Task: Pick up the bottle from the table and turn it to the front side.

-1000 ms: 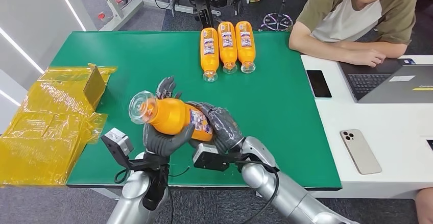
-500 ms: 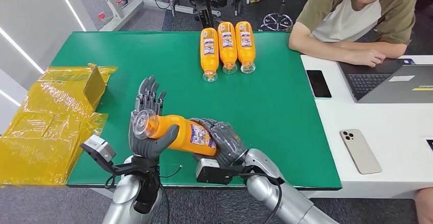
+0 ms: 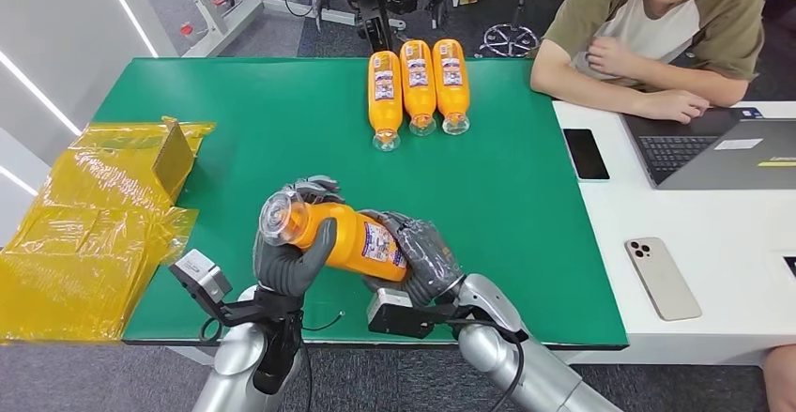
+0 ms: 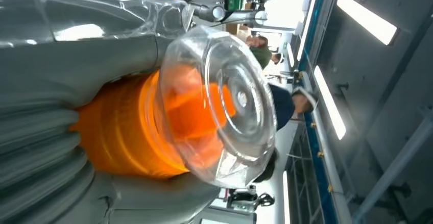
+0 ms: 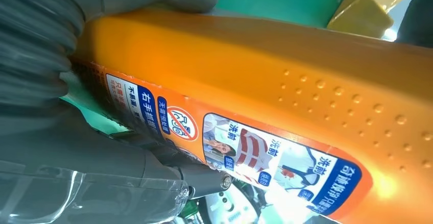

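Your left hand (image 3: pixel 286 260) grips the bottle (image 3: pixel 343 238) at its clear-cap end; your right hand (image 3: pixel 422 257) holds the base end. The bottle sits above the green table (image 3: pixel 526 206), long axis running crosswise between your hands, label up-ish, probably not squarely front. Roll about that axis.

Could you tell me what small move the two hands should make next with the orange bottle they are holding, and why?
Probably roll the bottle a little further about its long axis. The left hand grips the capped end, the right hand the base, and the right wrist view shows the small-print label edge, seemingly not the front.
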Controlling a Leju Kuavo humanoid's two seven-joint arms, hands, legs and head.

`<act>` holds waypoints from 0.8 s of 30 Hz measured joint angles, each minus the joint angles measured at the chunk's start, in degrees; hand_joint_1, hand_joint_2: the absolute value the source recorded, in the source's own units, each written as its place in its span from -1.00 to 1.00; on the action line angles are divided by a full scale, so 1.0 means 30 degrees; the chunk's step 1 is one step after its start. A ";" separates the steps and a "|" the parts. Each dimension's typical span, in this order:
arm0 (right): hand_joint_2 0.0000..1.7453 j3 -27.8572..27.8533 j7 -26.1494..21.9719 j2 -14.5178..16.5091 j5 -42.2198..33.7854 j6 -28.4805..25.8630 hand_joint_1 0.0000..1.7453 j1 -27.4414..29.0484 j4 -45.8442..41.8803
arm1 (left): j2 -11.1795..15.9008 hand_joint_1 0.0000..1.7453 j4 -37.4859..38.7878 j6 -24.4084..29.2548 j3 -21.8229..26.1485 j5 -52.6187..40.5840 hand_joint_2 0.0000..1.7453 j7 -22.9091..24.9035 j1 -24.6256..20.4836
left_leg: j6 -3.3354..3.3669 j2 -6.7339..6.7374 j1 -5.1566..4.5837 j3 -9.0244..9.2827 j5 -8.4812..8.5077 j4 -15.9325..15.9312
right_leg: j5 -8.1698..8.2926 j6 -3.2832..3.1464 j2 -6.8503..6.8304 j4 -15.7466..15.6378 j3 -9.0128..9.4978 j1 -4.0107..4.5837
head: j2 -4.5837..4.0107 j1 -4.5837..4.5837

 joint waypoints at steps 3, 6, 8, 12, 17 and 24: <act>1.00 -0.0076 -0.0082 0.0000 -0.0018 -0.0197 1.00 0.0055 -0.0062 | -0.0002 1.00 0.0076 -0.0056 -0.0022 -0.0142 1.00 0.0031 -0.0079 | 0.0000 0.0001 0.0001 0.0000 0.0000 -0.0001 | 0.0001 0.0000 0.0003 0.0001 0.0000 0.0001 | 0.0000 -0.0002; 1.00 -0.0113 -0.0253 0.0004 -0.0115 -0.0310 1.00 0.0053 -0.0058 | -0.0007 1.00 0.0089 -0.0044 -0.0033 -0.0215 1.00 0.0031 -0.0105 | 0.0000 0.0000 0.0002 0.0000 0.0000 -0.0002 | 0.0001 0.0000 0.0001 0.0004 0.0001 0.0001 | 0.0000 -0.0002; 1.00 -0.0113 -0.0333 0.0009 -0.0153 -0.0344 1.00 0.0052 -0.0054 | -0.0007 1.00 0.0089 -0.0031 -0.0034 -0.0227 1.00 0.0031 -0.0118 | -0.0001 0.0000 0.0002 0.0000 0.0000 -0.0002 | 0.0001 0.0000 0.0001 0.0005 0.0001 0.0002 | 0.0000 -0.0002; 1.00 -0.0120 -0.0381 0.0031 -0.0175 -0.0379 0.72 0.0051 -0.0054 | -0.0007 1.00 0.0089 -0.0031 -0.0034 -0.0233 1.00 0.0031 -0.0131 | -0.0001 0.0000 0.0002 0.0000 0.0000 -0.0002 | 0.0000 0.0000 0.0001 0.0005 0.0001 0.0001 | 0.0000 -0.0002; 1.00 -0.0107 -0.0749 0.0113 -0.0791 -0.0546 -1.00 0.0020 0.0018 | -0.0009 1.00 0.0091 0.0106 -0.0034 -0.0326 1.00 0.0040 -0.0164 | 0.0000 0.0000 0.0001 -0.0005 0.0000 -0.0004 | 0.0000 0.0000 0.0000 0.0005 0.0003 0.0001 | 0.0000 0.0002; 1.00 -0.0153 -0.1506 0.0952 -0.2958 -0.1582 -1.00 -0.0276 0.0170 | 0.0047 1.00 0.0155 0.2011 0.0096 -0.0336 1.00 0.0209 -0.0257 | -0.0002 0.0001 0.0004 -0.0003 0.0001 -0.0010 | 0.0000 -0.0002 -0.0005 0.0011 0.0000 0.0003 | 0.0000 -0.0002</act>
